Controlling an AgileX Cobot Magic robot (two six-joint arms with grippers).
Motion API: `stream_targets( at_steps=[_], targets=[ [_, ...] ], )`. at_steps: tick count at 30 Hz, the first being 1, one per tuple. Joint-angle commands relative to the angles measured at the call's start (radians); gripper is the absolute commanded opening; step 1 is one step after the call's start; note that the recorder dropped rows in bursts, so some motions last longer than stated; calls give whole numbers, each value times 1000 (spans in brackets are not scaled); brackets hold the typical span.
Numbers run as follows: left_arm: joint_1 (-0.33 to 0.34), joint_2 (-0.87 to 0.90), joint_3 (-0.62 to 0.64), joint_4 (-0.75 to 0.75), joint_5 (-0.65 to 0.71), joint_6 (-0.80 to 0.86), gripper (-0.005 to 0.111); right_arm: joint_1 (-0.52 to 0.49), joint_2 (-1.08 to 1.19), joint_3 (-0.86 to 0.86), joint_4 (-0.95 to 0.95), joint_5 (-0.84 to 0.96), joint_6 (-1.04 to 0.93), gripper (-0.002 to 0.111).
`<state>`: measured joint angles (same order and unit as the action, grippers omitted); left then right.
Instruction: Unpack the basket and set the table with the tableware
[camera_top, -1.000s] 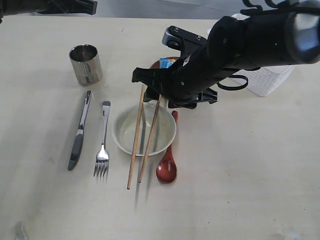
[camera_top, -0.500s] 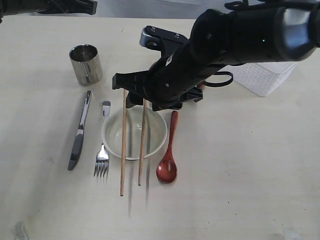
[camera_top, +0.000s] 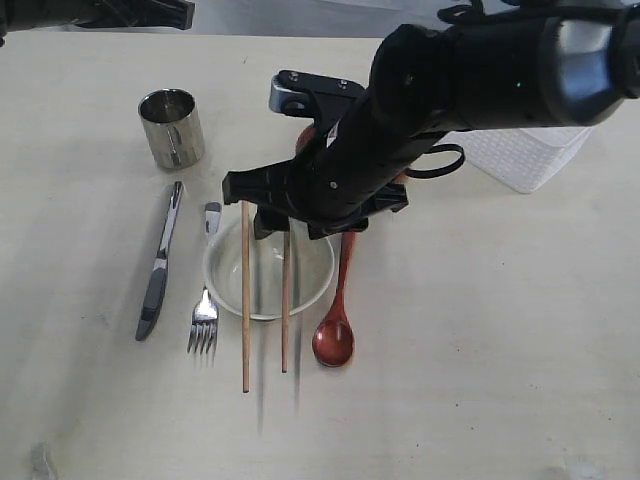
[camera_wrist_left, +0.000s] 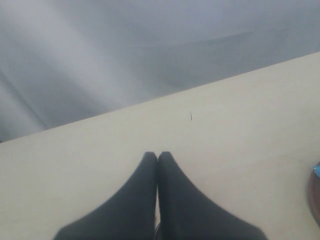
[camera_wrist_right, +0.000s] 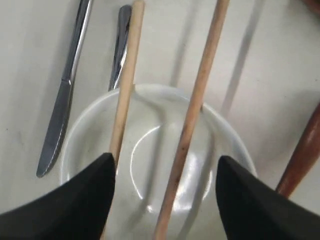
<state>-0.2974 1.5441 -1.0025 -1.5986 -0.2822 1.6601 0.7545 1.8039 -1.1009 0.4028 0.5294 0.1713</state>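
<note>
My right gripper (camera_wrist_right: 165, 170) hangs open over the cream bowl (camera_top: 265, 292), its fingers (camera_wrist_right: 87, 200) spread wide. Two wooden chopsticks (camera_top: 245, 340) lie across the bowl's rim, one beside a finger, the other (camera_wrist_right: 192, 115) midway between the fingers; I cannot tell if the fingers touch the bowl. The red-brown spoon (camera_top: 333, 338) lies right of the bowl, the fork (camera_top: 205, 310) and knife (camera_top: 158, 270) left of it, the steel cup (camera_top: 172, 128) behind them. The brown plate (camera_top: 303, 137) is mostly hidden under my right arm. My left gripper (camera_wrist_left: 158, 156) is shut and empty at the table's far left edge.
The white lattice basket (camera_top: 520, 155) stands at the back right, partly behind my right arm (camera_top: 450, 80). The pale wood table (camera_top: 480, 330) spreads to the front and right. My left arm (camera_top: 120, 12) stays at the top left corner.
My right arm moved left, and the bowl with the chopsticks on it shifted left with it, away from the spoon. The chopsticks turned from slanted to nearly straight. The left arm stayed still.
</note>
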Motion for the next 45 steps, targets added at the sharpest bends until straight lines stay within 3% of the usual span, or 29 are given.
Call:
stream_targets(
  at_steps=[1, 5, 20, 33, 40, 45],
  targets=[
    [-3, -4, 7, -9, 3, -2, 0, 34, -3, -3, -45, 2, 0, 58],
    [-3, -4, 7, -11, 3, -2, 0, 46, -3, -3, -45, -5, 0, 63],
    [-3, -4, 7, -11, 3, 0, 0, 63, 28, -3, -50, -29, 18, 63],
    [-3, -4, 7, -11, 3, 0, 0, 64, 141, -130, -105, 74, 90, 62],
    [-3, -4, 7, -11, 3, 0, 0, 64, 152, -130, -120, 65, 142, 35],
    [-3, -4, 7, -11, 3, 0, 0, 64, 152, -130, -120, 60, 166, 37]
  ],
)
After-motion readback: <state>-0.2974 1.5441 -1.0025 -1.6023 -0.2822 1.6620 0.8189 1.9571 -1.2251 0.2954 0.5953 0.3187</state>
